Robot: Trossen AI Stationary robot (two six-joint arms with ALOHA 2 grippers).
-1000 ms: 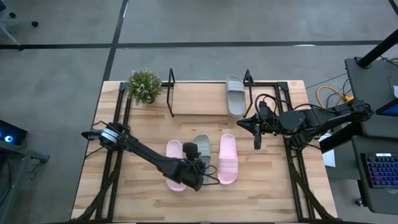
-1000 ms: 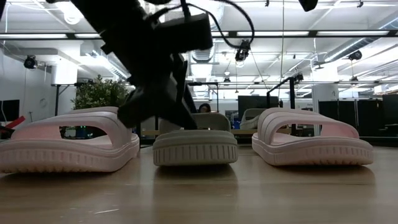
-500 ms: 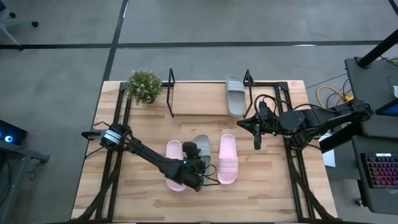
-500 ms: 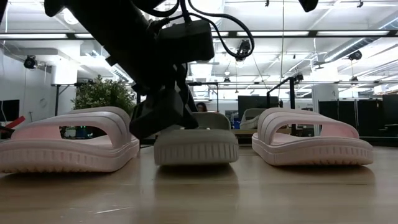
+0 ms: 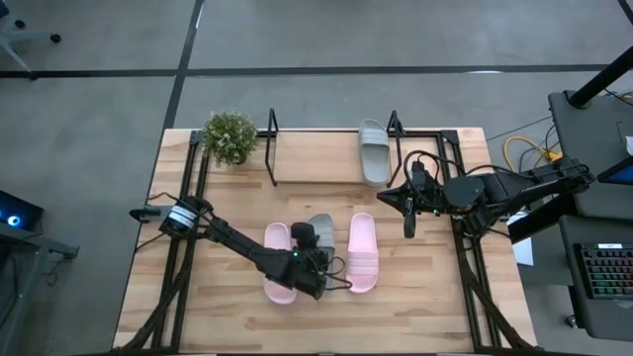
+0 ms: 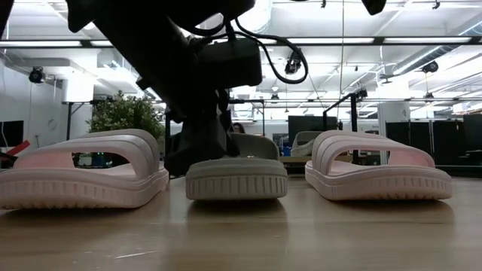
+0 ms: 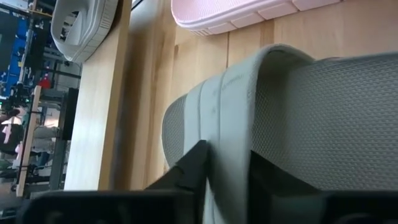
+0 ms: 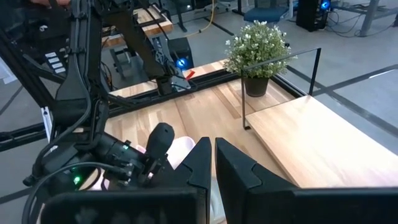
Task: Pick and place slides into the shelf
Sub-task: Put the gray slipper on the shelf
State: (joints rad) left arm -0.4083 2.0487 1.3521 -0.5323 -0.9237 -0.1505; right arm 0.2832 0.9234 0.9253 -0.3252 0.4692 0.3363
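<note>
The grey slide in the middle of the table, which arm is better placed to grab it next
The left. The left gripper is already at the grey slide, with its fingers straddling the strap. The right gripper hangs shut beside the shelf, apart from it.

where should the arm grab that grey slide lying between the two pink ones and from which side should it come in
Grip the wide ribbed strap of the grey slide, probably from above. The slide lies flat on its sole, so the strap arches up over the footbed and leaves room for one finger under it and one on top. In the left wrist view the left gripper already straddles that strap. The pink slides flank it, so a sideways approach looks cramped.
</note>
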